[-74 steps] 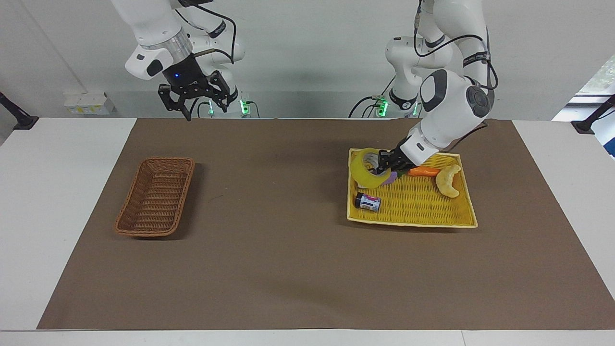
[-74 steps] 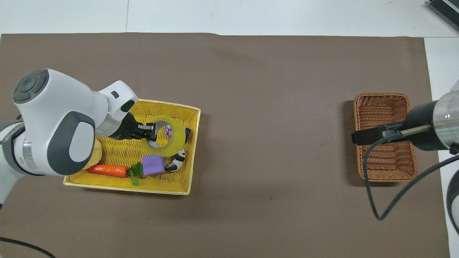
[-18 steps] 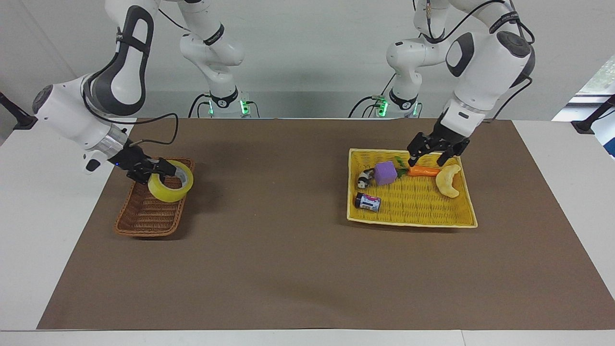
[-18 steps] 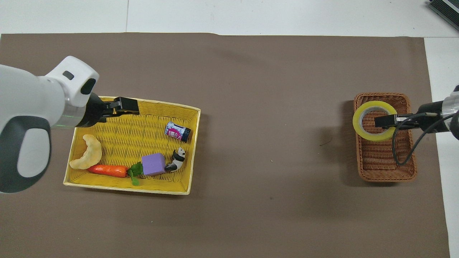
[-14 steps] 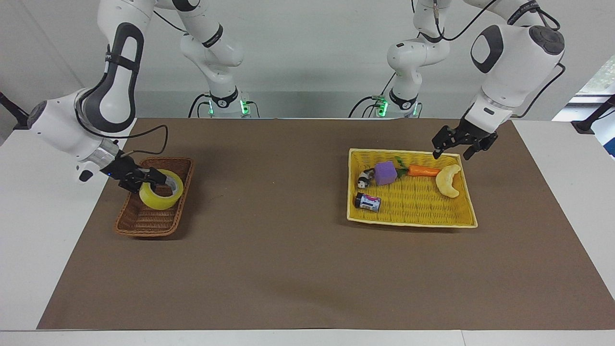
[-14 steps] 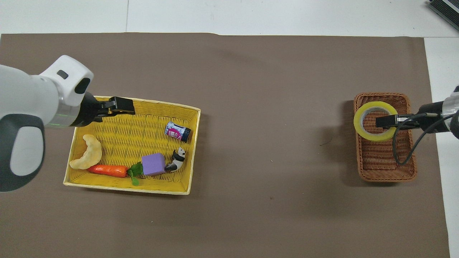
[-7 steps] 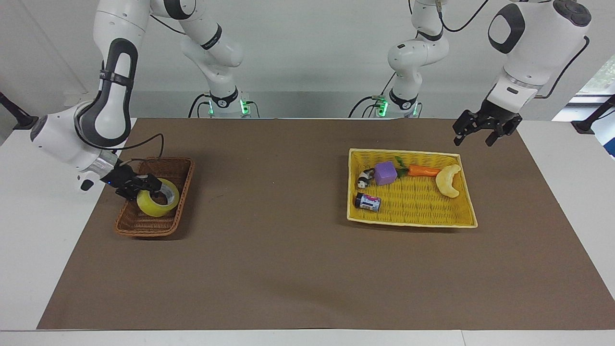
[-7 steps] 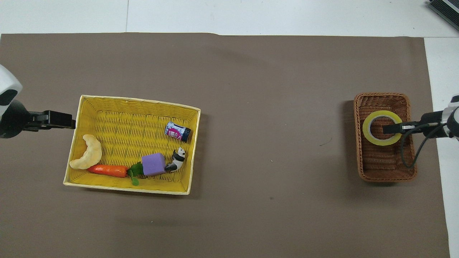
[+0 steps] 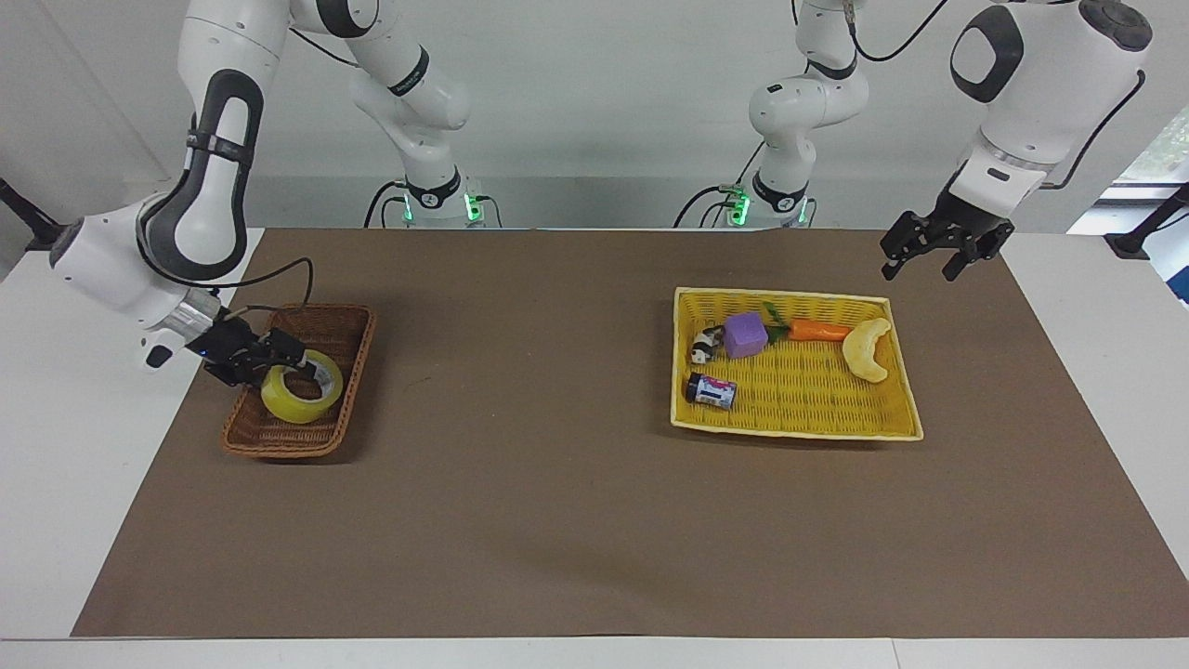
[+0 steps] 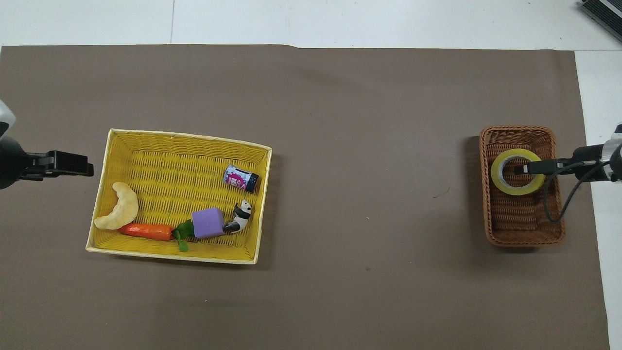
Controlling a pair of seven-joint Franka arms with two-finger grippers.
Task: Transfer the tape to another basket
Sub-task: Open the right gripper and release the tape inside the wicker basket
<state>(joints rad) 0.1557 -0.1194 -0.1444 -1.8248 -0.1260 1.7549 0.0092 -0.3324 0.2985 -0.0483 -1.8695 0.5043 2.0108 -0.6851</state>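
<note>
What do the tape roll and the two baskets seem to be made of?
The tape: apparently glossy, translucent yellow plastic film wound on a pale core, perhaps cardboard; light shines on its rim. The brown basket it lies in: wicker or rattan-like strands, matte, with the weave visible. The yellow basket: flat woven strips, possibly dyed straw, bamboo or plastic; the look leaves it open.

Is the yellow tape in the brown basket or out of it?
In. The tape lies tilted inside the brown wicker basket, wicker rim all round it; the right gripper is at it.
</note>
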